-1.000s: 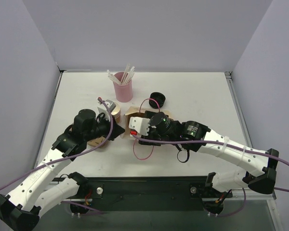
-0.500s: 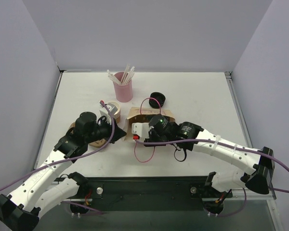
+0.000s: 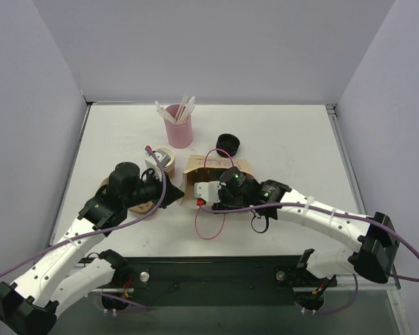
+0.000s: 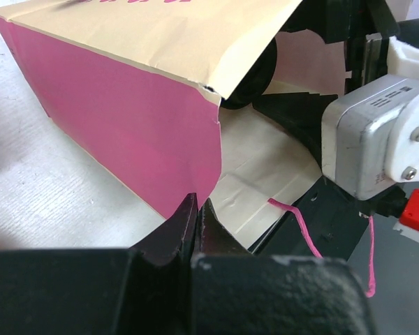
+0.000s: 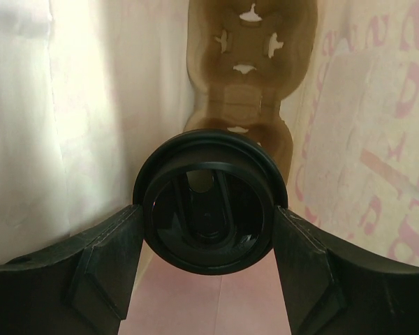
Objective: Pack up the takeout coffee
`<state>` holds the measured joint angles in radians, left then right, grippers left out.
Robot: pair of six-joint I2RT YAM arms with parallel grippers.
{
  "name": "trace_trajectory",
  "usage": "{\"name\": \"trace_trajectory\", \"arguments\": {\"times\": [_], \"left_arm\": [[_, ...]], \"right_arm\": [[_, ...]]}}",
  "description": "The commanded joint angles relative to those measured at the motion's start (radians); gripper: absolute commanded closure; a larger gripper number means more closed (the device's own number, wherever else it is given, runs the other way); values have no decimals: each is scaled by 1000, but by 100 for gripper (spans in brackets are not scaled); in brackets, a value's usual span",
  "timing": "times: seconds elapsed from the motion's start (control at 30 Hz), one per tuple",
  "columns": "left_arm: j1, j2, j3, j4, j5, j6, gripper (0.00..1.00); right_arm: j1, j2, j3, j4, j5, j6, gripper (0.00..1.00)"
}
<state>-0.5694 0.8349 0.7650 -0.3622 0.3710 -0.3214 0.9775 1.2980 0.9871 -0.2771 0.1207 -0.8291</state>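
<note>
Near the front of the table [image 3: 286, 139], the left gripper [image 4: 197, 209] has its fingers pressed together, pinching the edge of the pink-and-cream paper bag [image 4: 119, 112] at its open mouth. The right gripper [image 5: 208, 220] is inside the bag, clamped on either side of the takeout coffee [image 5: 208, 202], whose black lid faces the wrist camera. Deeper in lies a brown pulp cup carrier [image 5: 248, 84]. Farther back stand a pink cup of straws [image 3: 178, 129] and a loose black lid [image 3: 228, 144].
</note>
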Motion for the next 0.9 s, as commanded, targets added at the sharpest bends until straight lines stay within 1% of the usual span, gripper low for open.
{"name": "trace_trajectory", "arguments": {"times": [0.0, 0.3, 0.63, 0.87], "left_arm": [[2, -13, 10, 55, 26, -11, 100], [0, -8, 25, 34, 37, -30, 100], [-12, -19, 42, 8, 49, -30, 100], [-20, -17, 33, 11, 49, -54, 100]], "right_arm": [[-19, -5, -19, 85, -27, -24, 64], [-48, 44, -18, 102, -16, -59, 64], [-86, 29, -34, 70, -29, -53, 65], [-105, 14, -108, 151, -50, -44, 65]]}}
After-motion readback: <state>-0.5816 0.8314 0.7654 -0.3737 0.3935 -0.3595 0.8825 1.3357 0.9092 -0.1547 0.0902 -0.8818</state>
